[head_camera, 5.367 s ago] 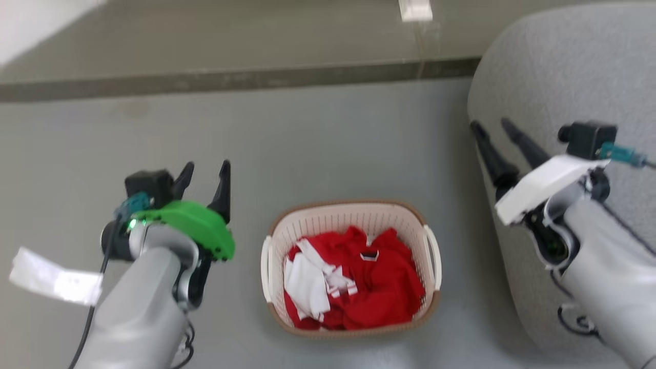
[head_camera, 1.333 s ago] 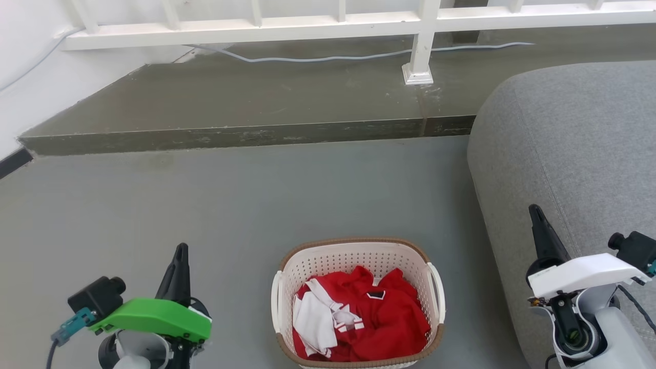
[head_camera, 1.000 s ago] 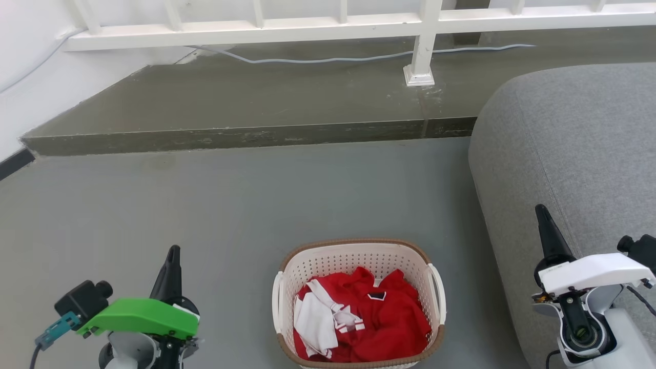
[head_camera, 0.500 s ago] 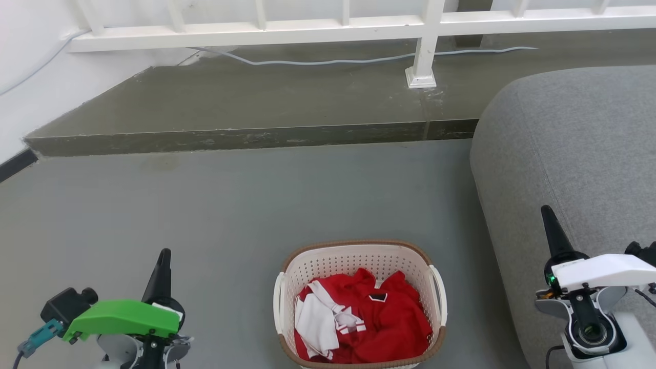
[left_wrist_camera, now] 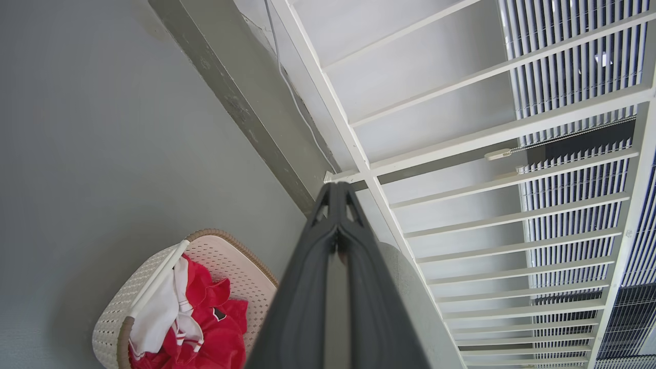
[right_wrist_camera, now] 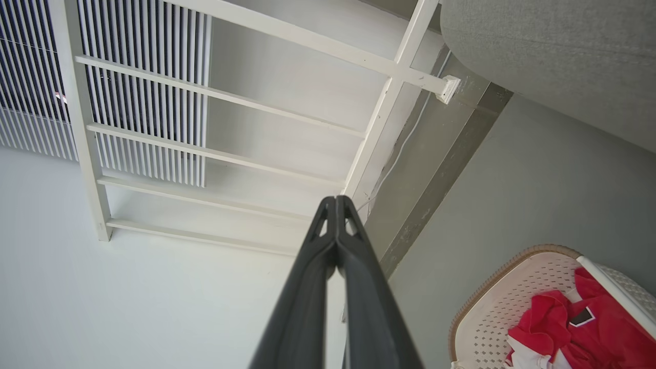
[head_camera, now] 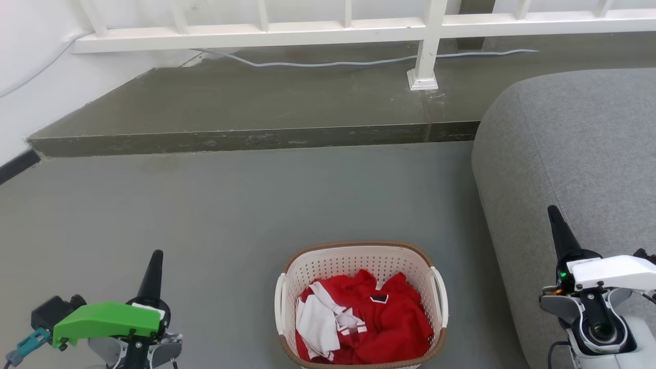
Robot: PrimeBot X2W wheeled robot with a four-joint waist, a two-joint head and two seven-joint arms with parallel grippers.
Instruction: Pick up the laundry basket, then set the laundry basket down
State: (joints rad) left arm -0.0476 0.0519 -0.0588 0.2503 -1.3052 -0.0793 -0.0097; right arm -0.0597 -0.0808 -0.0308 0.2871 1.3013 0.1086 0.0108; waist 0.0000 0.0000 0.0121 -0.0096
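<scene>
Squarely between your two end effectors, the laundry basket [head_camera: 359, 246] stands upright on the grey floor [head_camera: 230, 205], touched by neither. It lies inboard of the left gripper [head_camera: 155, 259] on that gripper's right, and inboard of the right gripper [head_camera: 554, 215] on its left, well apart from both. A heap of red clothing [head_camera: 384, 323] with a white piece [head_camera: 312, 318] fills it to below the brown rim, so the two white loop handles [head_camera: 280, 302] stand clear on the short sides, each facing the gripper on its own side. That reads as a layout meant for a two-armed lift, one arm per handle. Each gripper's fingers are pressed flat together with nothing between them, and both point forward, past the basket, toward the dark raised step [head_camera: 246, 138] and the white railing [head_camera: 328, 31] beyond the fingertips. You would have to open them and swing them inward before either handle could be taken. Just outboard of the right gripper is the grey sofa [head_camera: 574, 154], which leaves that arm little room to swing wide. The left gripper has bare floor all around it. Whether the lift is ahead or done, you cannot tell from here.
</scene>
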